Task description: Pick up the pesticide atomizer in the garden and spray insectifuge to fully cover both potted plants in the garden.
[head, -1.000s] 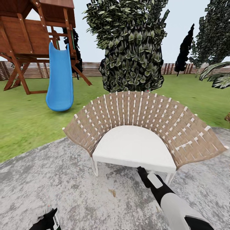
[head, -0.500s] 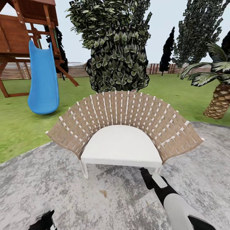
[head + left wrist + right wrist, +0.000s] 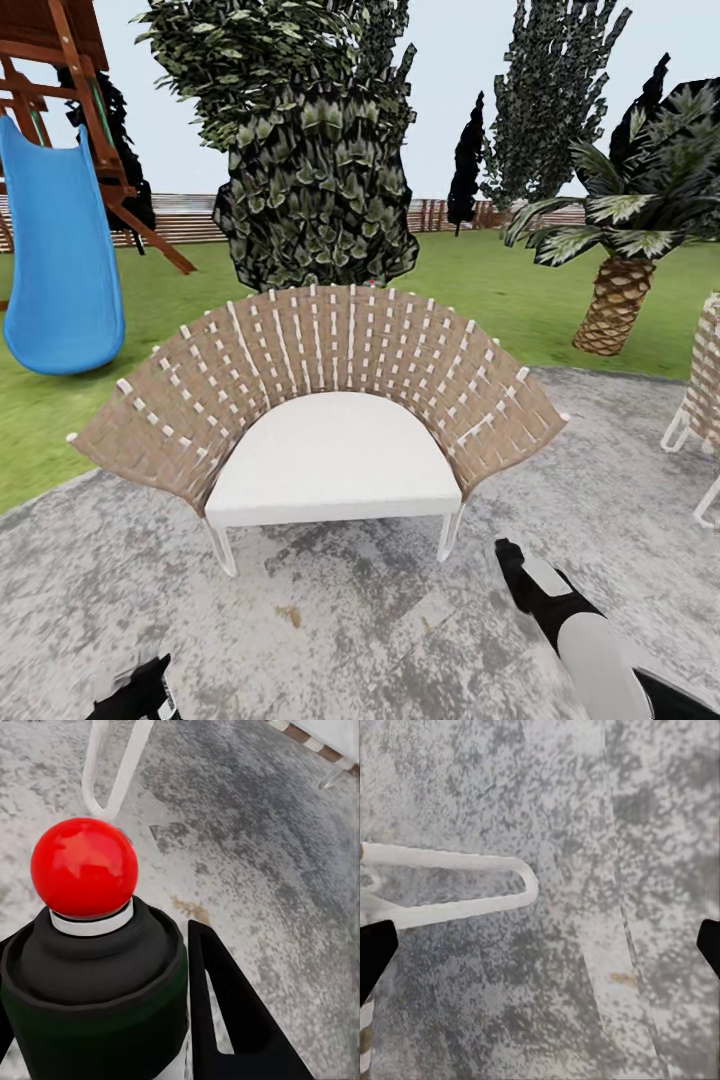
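The pesticide atomizer (image 3: 84, 870) stands between my left gripper's fingers (image 3: 225, 1005) in the left wrist view: a red ball tip, a black neck and a dark green body. My left gripper (image 3: 140, 692) is shut on it, low over the grey stone patio (image 3: 350, 630) at the picture's bottom left. My right gripper (image 3: 512, 562) hangs open over the patio by the chair's front right leg. Its two black fingertips (image 3: 375, 952) sit far apart with bare stone between them. The two potted plants are out of view.
A fan-backed wicker chair (image 3: 350, 340) with a white seat stands straight ahead. Behind it are lawn, a big dark tree (image 3: 310, 200) and the slatted fence (image 3: 180, 225). A blue slide (image 3: 55, 280) is at the left, a palm (image 3: 615, 310) and another wicker chair (image 3: 705, 400) at the right.
The whole view has swung to the right: chair and slide sit further left in the picture, and the palm and a second chair have come in. The atomizer stays held.
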